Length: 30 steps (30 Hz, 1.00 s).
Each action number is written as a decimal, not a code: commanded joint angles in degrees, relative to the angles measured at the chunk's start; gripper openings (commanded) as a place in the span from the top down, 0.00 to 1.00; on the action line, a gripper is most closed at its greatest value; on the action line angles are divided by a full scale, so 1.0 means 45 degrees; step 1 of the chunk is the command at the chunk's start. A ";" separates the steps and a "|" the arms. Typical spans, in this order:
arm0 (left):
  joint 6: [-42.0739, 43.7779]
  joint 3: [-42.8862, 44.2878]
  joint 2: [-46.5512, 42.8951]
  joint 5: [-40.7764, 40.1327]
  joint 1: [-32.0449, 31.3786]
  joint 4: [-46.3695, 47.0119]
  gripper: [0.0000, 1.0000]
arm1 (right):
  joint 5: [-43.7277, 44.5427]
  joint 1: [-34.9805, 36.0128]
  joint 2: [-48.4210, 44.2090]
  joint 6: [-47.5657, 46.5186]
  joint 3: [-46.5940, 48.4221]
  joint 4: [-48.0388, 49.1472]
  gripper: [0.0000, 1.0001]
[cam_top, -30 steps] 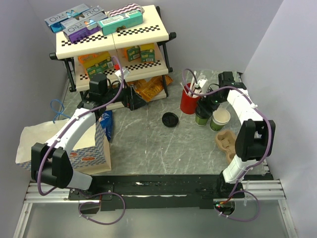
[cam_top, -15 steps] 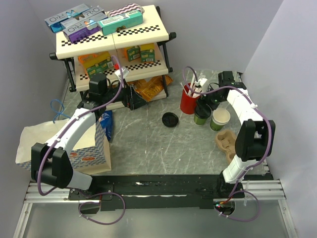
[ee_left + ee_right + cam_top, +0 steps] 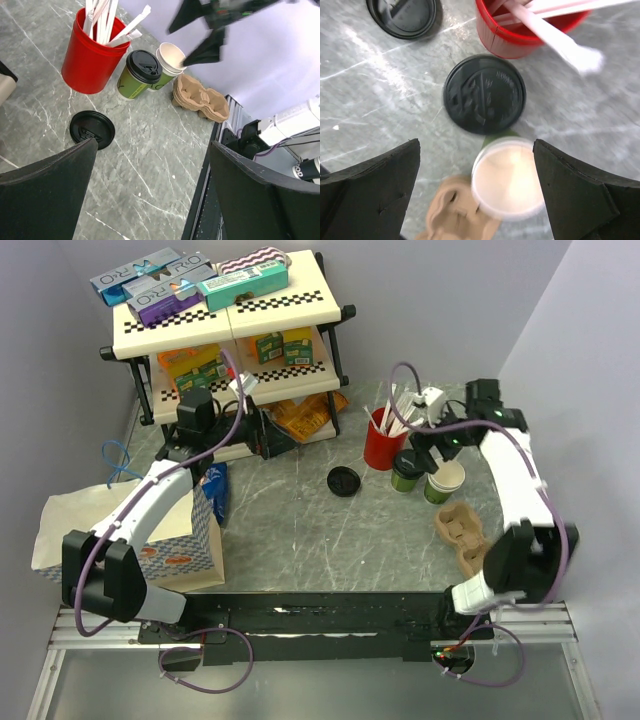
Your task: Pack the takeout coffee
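the surface (image 3: 300,530) carries the bag (image 3: 180,545) at its near left corner and the cups toward its far right corner. the right arm (image 3: 512,480) reaches over that far right group. the right pincer (image 3: 436,445) hangs above it, spread wide and holding nothing. the left pincer (image 3: 152,145) is also spread wide and empty, toward the far left and well apart from the cups, so the right arm is plainly the nearer one.

the coffee (image 3: 406,471) stands upright with its black lid (image 3: 484,93) on. the red cup (image 3: 381,443) is on its far left side and the open cup (image 3: 445,480) on its near right side, each just beside it. a spare lid (image 3: 343,481) lies flat nearer the middle.

in the right wrist view the lidded top sits just ahead of the gap between the fingers, nearly on the centre line and below the fingertips. the cup's long axis is vertical and the pincer looks down on it at a clear slant. by this, the next move calls for a short reach forward and down, a finger passing either side of the cup. the open cup, close under the gap, looks the likeliest thing to get knocked.
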 commanded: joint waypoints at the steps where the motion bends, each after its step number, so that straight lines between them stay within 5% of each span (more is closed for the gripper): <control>1: -0.0175 0.0116 -0.0830 -0.0091 0.0013 0.0440 0.01 | 0.0146 -0.0190 -0.3120 0.0345 -0.0692 -0.1345 0.00; 12: 0.0512 -0.0018 -0.1729 -0.0327 -0.0007 -0.0265 0.01 | 0.1944 -0.1848 -0.6717 -0.0082 -0.4556 -0.3630 0.06; 18: -0.0348 -0.0664 -0.1945 -0.0053 0.0013 0.0575 0.01 | 0.2803 -0.3877 -0.6426 -0.1117 -0.6084 -0.3203 0.16; 30: -0.0583 -0.0351 -0.1340 0.0084 0.0032 0.0771 0.01 | 0.3801 -0.4780 -0.4219 -0.1432 -0.6945 -0.1092 0.32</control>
